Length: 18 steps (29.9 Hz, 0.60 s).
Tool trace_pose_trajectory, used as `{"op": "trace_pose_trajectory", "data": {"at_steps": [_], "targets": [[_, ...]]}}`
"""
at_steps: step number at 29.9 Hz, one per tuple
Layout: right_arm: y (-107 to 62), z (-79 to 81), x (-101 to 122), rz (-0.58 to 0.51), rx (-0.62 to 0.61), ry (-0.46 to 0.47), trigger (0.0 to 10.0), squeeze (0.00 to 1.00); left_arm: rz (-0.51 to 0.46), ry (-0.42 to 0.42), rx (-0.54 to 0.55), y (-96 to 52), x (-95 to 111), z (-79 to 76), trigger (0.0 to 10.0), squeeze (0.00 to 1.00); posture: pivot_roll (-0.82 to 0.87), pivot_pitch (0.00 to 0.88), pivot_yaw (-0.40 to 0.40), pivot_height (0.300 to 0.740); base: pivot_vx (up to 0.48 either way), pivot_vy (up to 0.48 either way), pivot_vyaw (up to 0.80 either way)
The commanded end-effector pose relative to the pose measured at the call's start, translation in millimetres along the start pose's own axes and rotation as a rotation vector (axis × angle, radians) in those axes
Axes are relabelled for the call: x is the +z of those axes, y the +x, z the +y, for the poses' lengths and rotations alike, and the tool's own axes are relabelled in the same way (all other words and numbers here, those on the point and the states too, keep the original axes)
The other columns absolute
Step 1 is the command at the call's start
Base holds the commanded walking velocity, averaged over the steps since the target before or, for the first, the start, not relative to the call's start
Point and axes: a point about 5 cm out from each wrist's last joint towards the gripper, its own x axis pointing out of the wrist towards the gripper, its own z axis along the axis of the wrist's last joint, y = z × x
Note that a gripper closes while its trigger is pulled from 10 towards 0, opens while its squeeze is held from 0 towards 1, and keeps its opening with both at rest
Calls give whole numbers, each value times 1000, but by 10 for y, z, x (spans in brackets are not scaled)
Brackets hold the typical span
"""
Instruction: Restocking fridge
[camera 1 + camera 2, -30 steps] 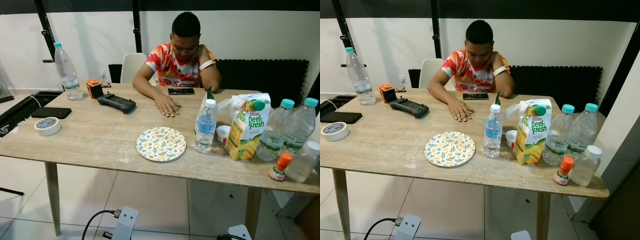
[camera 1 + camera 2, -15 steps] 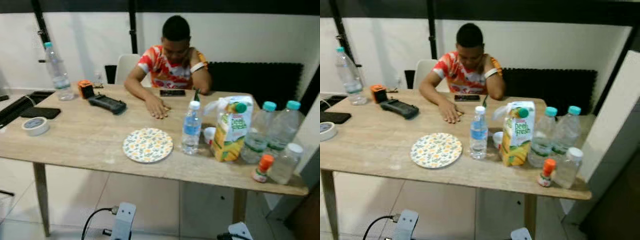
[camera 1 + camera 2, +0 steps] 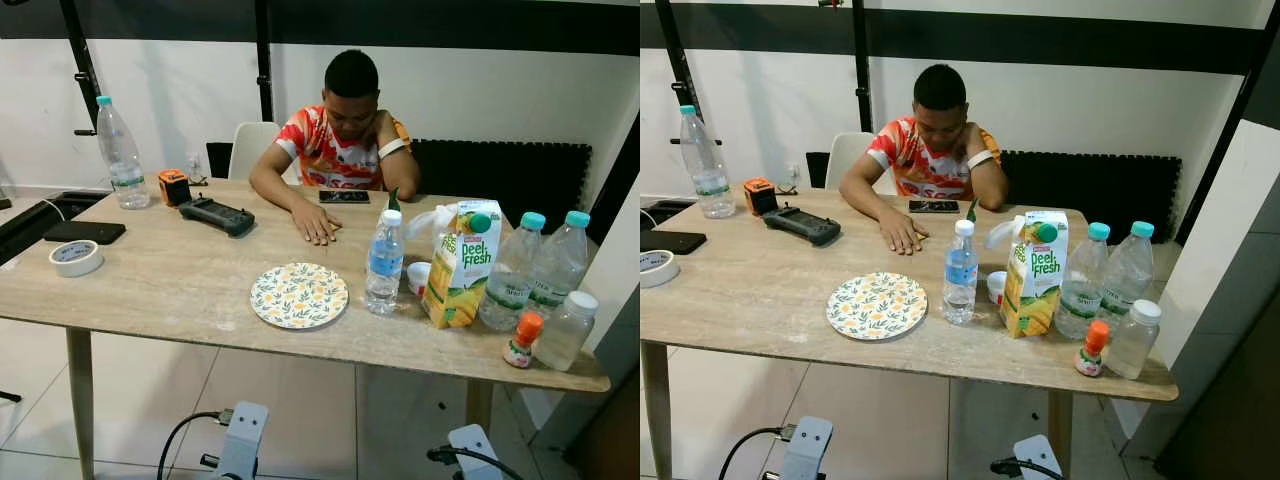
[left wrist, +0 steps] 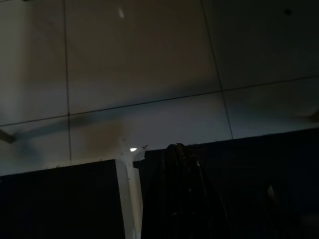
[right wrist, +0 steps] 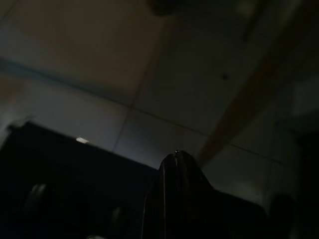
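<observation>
Left eye view, facing a wooden table (image 3: 150,280): drinks for the fridge stand grouped at its 3 o'clock end, apparently staged within reach of whoever carries them off. A juice carton (image 3: 459,265) reading "Peel Fresh" sits between a small blue-labelled water bottle (image 3: 383,262) at its 9 o'clock and two teal-capped water bottles (image 3: 535,268) at its 3 o'clock; their labels are too small to read. An orange-capped little bottle (image 3: 520,341) and a white-capped jar (image 3: 566,331) stand nearest the table edge. A floral plate (image 3: 299,295) lies at the centre. At 12 o'clock a seated person (image 3: 342,140) rests one hand beside a phone. Both arms hang low over the tiled floor; in the dark wrist views the left gripper (image 4: 180,199) and right gripper (image 5: 178,194) appear as black fingers pressed together, holding nothing.
</observation>
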Motion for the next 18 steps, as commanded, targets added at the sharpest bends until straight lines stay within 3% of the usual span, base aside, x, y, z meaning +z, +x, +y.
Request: {"op": "trace_pose_trajectory", "data": {"at_steps": [1,6,9,11,12,13,14,15,18], "targets": [[6,19,60,-3,79,-49,10000,0,6,18,-8,-9,-27,5,10000,0,-5,20,3,740,0,0,0],[-6,127,205,-9,365,-93,10000,0,16,15,-8,-15,-55,12,10000,0,-7,40,10,740,0,0,0],[-14,132,288,-27,426,-98,10000,0,16,13,-8,-13,-47,12,10000,0,-5,44,8,740,0,0,0],[-54,212,454,-41,623,-87,10000,0,13,22,-15,-11,-34,13,10000,0,0,46,9,740,0,0,0],[-54,212,454,-41,623,-87,10000,0,13,22,-15,-11,-34,13,10000,0,0,46,9,740,0,0,0],[-109,288,619,-82,765,-85,10000,0,14,34,-23,-12,-35,18,10000,0,1,46,9,740,0,0,0],[-140,321,699,-105,823,-79,10000,0,14,37,-25,-13,-36,20,10000,0,1,46,9,740,0,0,0],[-140,321,699,-105,823,-79,10000,0,14,37,-25,-13,-36,20,10000,0,1,46,9,740,0,0,0],[-269,394,1121,-256,966,-23,10000,0,13,37,-22,-14,-32,40,10000,0,4,48,7,740,0,0,0]]}}
